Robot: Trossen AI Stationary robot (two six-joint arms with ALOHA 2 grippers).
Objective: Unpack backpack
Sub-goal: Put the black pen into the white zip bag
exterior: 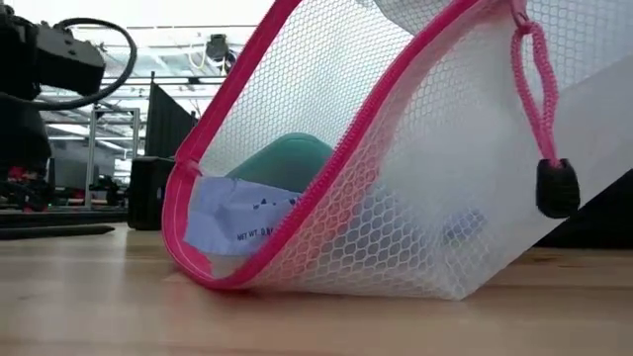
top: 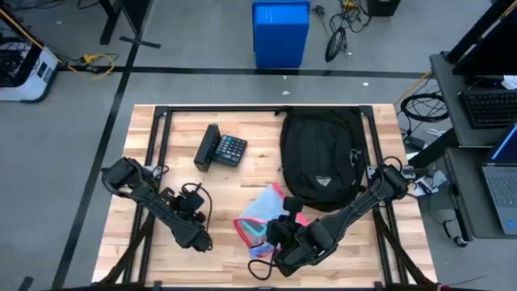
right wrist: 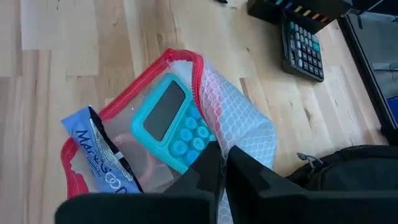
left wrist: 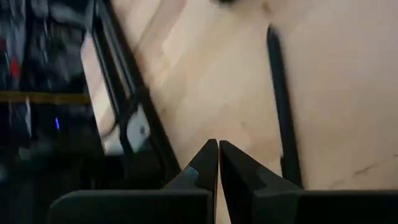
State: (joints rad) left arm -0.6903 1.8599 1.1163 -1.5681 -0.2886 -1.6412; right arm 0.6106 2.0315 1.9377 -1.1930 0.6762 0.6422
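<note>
The left gripper point(top: 199, 240) sits at about 7 o'clock on the table point(top: 242, 182), fingers pressed together on nothing. At 6 o'clock, the right gripper point(right wrist: 219, 163) is pinched on a pink-zippered mesh pouch point(right wrist: 239, 121), with a teal calculator point(right wrist: 171, 121) and a blue packet point(right wrist: 93, 155) reading "NET WT" inside. The backpack point(top: 323, 153) lies at 2 o'clock, right of a black calculator point(top: 222, 149).

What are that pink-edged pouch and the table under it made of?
The pouch looks like white plastic or nylon mesh: its honeycomb holes show the contents through it, and a pink zipper tape edges the opening. The table appears to be pale wood strips joined side by side, with visible grain and a smooth, low-sheen finish.
</note>
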